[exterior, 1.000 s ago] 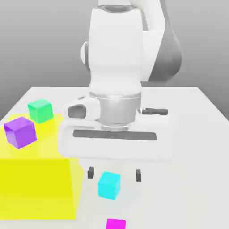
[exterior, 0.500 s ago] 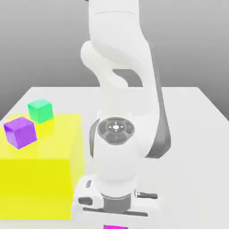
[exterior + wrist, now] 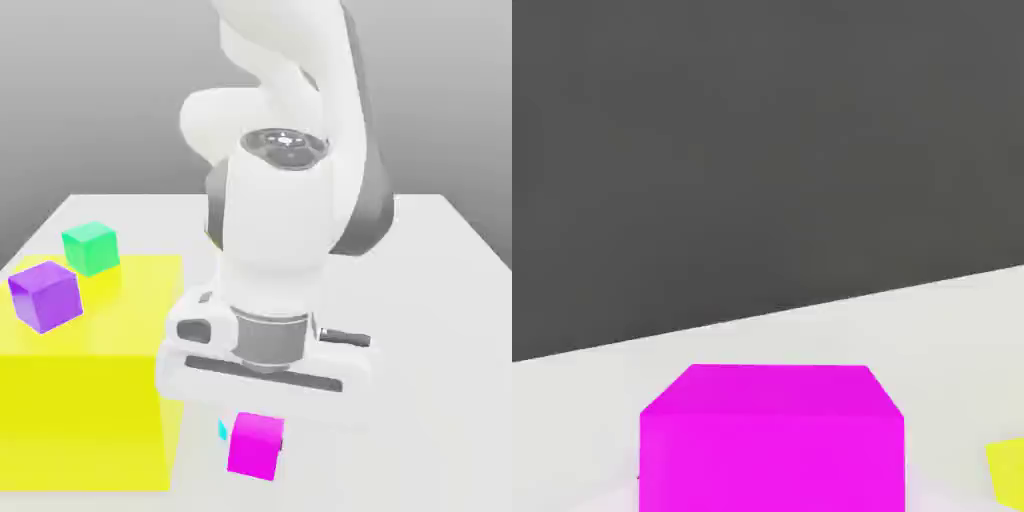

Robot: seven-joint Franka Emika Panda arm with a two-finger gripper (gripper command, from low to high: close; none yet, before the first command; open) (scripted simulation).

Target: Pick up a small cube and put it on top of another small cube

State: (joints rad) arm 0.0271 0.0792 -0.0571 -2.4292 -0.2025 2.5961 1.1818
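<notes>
Gripper (image 3: pixel 257 425) closed on magenta cube (image 3: pixel 256 447), likely gripped for stacking; cube sits under the hand, near the table's (image 3: pixel 440 400) front edge, cyan cube (image 3: pixel 222 430) partly hidden behind. Count: one magenta, one cyan, one purple (image 3: pixel 45 297), one green (image 3: pixel 91 249), one yellow block (image 3: pixel 90 420).

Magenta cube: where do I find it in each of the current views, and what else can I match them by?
Exterior view: the magenta cube is low in the picture, near the middle, just below the hand.
Hand view: at the picture's lower edge, large and near the middle.
Shared landmark: the yellow block, also at the hand view's edge.
</notes>
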